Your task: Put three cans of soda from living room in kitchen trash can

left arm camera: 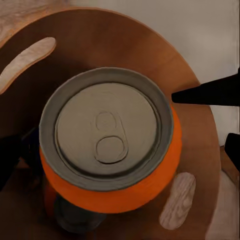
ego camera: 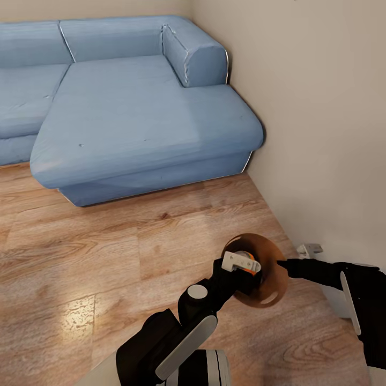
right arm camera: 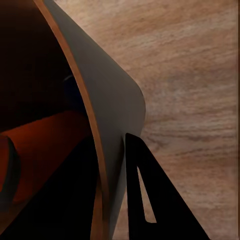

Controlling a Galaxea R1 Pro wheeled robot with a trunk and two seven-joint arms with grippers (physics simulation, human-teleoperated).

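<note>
1. At the head view's ten to eleven o'clock sits the blue sofa (ego camera: 134, 102) on the light wood plank floor (ego camera: 80, 257); you are in the living room, not the kitchen.
2. Your left gripper (ego camera: 241, 264), at about five o'clock in the head view, is open around an orange soda can (left arm camera: 107, 137) it has let go at the mouth of the copper-toned trash can (ego camera: 271, 268). The left wrist view looks straight at the can's silvery top and pull tab, with the bin's brown inside behind it. The dark finger (left arm camera: 10, 157) by the can's side is your right gripper's; the left jaws stand wide open around it.
3. Just right of that, your right gripper (ego camera: 283, 262) pinches the trash can by its thin rim (right arm camera: 75, 80), holding the bin tilted off the floor. The right wrist view shows one finger (right arm camera: 150, 200) outside the wall, and an orange can (right arm camera: 45, 140) already lying inside; something dark blue behind it may be another can, but I cannot tell.
4. The step in hand looks like loading the can into the bin. Your left fingers are already open, so next draw the arm out without knocking the bin loose.
5. The bin must then be carried to the kitchen.
</note>
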